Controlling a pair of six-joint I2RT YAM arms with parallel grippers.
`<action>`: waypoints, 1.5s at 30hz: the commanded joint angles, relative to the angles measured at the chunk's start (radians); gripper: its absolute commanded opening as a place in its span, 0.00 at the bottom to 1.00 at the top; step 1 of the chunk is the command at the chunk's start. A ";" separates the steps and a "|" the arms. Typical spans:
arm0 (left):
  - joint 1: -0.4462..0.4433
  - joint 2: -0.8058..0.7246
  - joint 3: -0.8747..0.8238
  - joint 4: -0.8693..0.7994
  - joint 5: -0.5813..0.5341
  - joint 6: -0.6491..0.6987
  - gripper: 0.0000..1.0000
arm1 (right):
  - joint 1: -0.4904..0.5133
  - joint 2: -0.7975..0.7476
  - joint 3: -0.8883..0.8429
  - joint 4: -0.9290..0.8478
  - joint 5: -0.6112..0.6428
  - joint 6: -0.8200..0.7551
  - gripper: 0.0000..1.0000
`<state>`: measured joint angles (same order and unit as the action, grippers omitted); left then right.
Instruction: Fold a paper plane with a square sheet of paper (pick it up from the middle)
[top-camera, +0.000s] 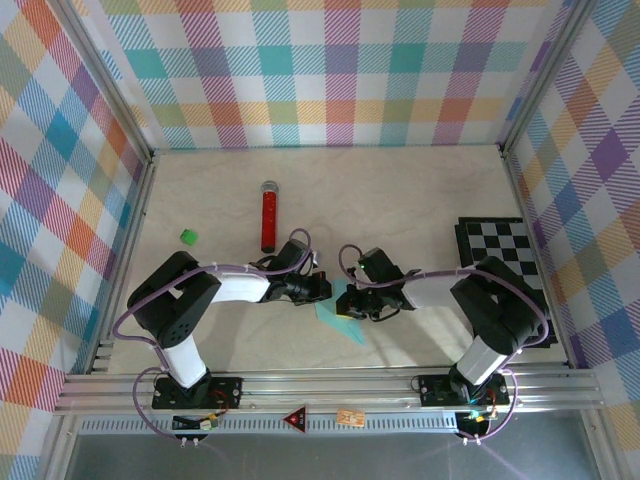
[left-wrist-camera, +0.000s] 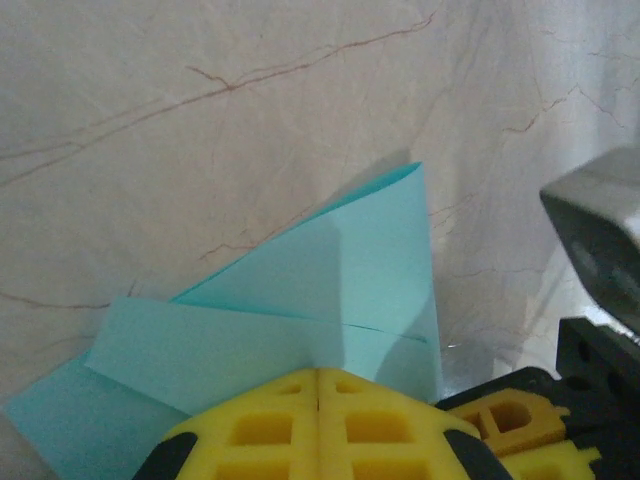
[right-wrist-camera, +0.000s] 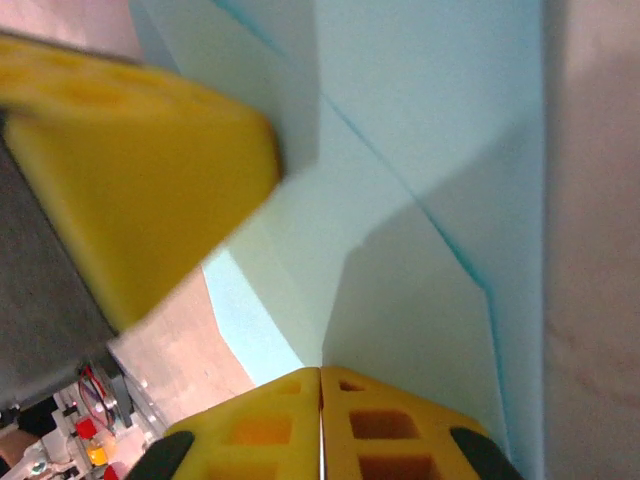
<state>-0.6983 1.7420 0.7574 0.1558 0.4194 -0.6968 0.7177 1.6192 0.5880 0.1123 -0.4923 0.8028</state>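
Note:
The square sheet of paper (top-camera: 346, 325) is light cyan and partly folded, with angled flaps and creases, and one pointed end hangs toward the near edge of the table. My left gripper (top-camera: 324, 290) and right gripper (top-camera: 347, 298) meet tip to tip over it at the table's middle. In the left wrist view the yellow jaws of the left gripper (left-wrist-camera: 318, 373) are pressed together on a fold of the paper (left-wrist-camera: 330, 270). In the right wrist view the right gripper (right-wrist-camera: 320, 371) has its jaws slightly open by a ridge of the paper (right-wrist-camera: 420, 130).
A red glittery tube (top-camera: 268, 216) lies behind the left arm, and a small green piece (top-camera: 188, 237) sits left of it. The black-and-white checkered board (top-camera: 505, 248) lies at the right, by the right arm. Plaid walls enclose the table.

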 joint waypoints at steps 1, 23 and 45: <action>0.036 0.036 -0.014 -0.012 0.005 0.012 0.05 | 0.009 -0.091 -0.112 -0.014 -0.038 -0.030 0.14; 0.063 0.074 0.030 -0.019 0.040 0.029 0.05 | 0.009 -0.595 -0.225 -0.198 0.103 -0.068 0.13; 0.036 -0.072 0.101 -0.101 0.054 0.027 0.12 | 0.000 0.013 -0.113 0.003 0.022 0.032 0.04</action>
<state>-0.6491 1.7107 0.8341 0.0795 0.4778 -0.6674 0.7120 1.6016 0.5243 0.1959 -0.5068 0.8082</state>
